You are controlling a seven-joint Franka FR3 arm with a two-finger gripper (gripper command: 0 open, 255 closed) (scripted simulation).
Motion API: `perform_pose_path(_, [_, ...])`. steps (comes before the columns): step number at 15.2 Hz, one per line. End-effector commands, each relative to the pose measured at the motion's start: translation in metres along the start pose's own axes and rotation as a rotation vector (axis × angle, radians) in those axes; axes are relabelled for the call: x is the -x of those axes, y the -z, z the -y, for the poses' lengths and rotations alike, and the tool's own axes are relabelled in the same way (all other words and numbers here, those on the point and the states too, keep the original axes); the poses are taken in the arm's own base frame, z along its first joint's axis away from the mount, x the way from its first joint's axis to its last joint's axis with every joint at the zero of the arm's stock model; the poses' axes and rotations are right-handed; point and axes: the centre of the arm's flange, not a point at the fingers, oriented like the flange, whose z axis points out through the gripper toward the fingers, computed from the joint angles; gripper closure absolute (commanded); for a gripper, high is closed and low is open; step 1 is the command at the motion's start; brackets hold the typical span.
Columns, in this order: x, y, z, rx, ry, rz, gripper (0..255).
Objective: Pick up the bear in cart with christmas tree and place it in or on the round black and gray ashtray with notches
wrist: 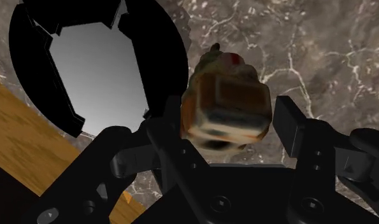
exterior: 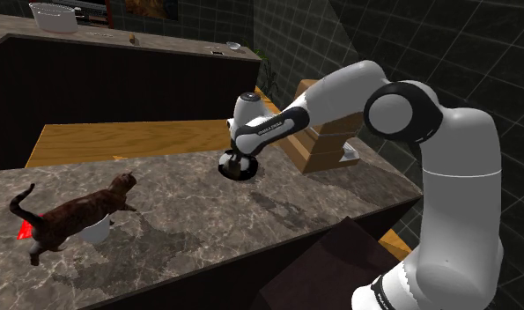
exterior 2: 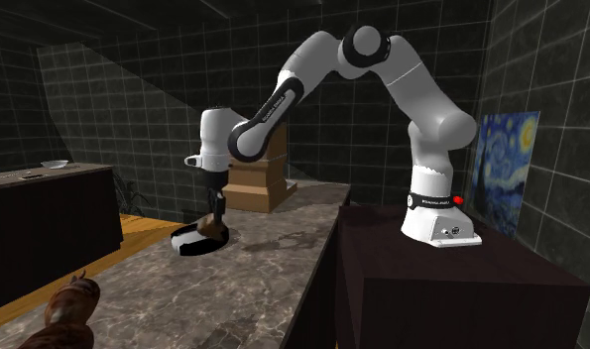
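The jaws stand about a bear's width apart and clasp the bear (wrist: 229,105) between the two black fingers (wrist: 290,124): one finger presses its side, and the other is at most a sliver off the opposite side. In the wrist view the bear is a brown and cream toy over marbled desk (wrist: 321,51), just beside the black rim of the ashtray (wrist: 169,57), whose floor is grey. I cannot tell whether the bear touches the rim.

In the second exterior view the arm (exterior 2: 402,79) bends down from the stand (exterior 2: 461,288) and holds the bear (exterior 2: 215,228) low at the ashtray's (exterior 2: 188,243) 2 o'clock edge.

In the shoulder view the ashtray (exterior: 236,167) lies at the desk's (exterior: 207,220) far edge. A cat (exterior: 75,216) stands at its 8 o'clock, well apart, over a white bowl (exterior: 97,232). A wooden block (exterior: 321,145) is at its 3 o'clock.
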Motion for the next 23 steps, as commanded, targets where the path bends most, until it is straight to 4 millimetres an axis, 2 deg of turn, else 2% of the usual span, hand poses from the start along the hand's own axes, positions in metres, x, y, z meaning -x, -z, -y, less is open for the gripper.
perform_pose_path(1, [-0.007,-0.003,-0.027,0.0,0.001,-0.001,255])
perform_pose_path(11, [-0.039,-0.028,-0.152,0.0,0.001,-0.001,255])
perform_pose_path(21, [-0.036,-0.08,-0.145,0.0,0.001,-0.001,255])
perform_pose_path(23, [-0.036,-0.084,-0.145,0.0,0.001,-0.001,255])
